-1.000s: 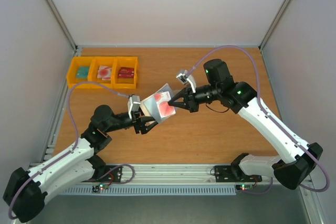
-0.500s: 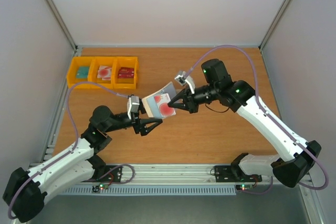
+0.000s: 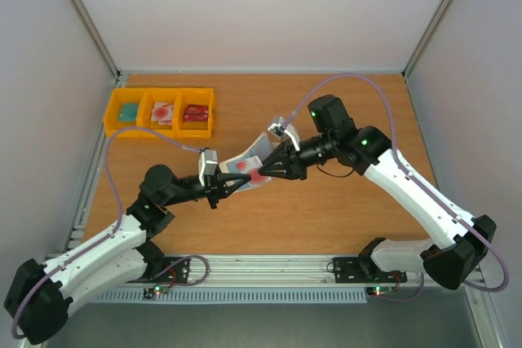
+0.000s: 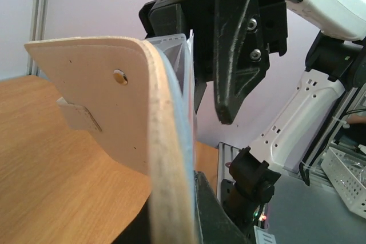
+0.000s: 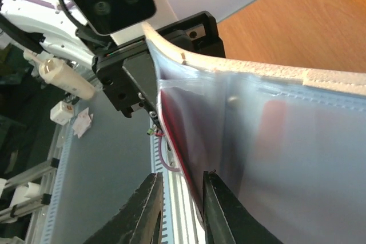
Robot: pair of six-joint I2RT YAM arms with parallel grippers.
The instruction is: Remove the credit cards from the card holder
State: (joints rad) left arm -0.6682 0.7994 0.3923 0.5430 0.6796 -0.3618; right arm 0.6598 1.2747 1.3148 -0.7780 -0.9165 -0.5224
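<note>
The card holder [image 3: 242, 164] hangs above the table's middle between the two arms, cream-beige outside [image 4: 108, 101] and pale blue-grey with clear pockets inside [image 5: 274, 141]. My left gripper [image 3: 227, 186] is shut on its lower edge, and one dark finger [image 4: 214, 215] presses against the blue side. A credit card [image 5: 182, 135] with a red edge sits in the clear pocket and shows as a pink-red patch [image 3: 256, 177] from above. My right gripper [image 5: 178, 204] is open a little, and the card's edge lies against its right finger [image 5: 220, 210].
Three joined yellow bins [image 3: 160, 91] stand at the table's back left with small cards inside. Grey walls enclose the table on three sides. An aluminium rail [image 3: 269, 270] runs along the near edge between the arm bases.
My left gripper, open before, has closed on the holder's lower edge. The right gripper's jaws have parted slightly and moved left and down. The holder now shows less of its face from above.
</note>
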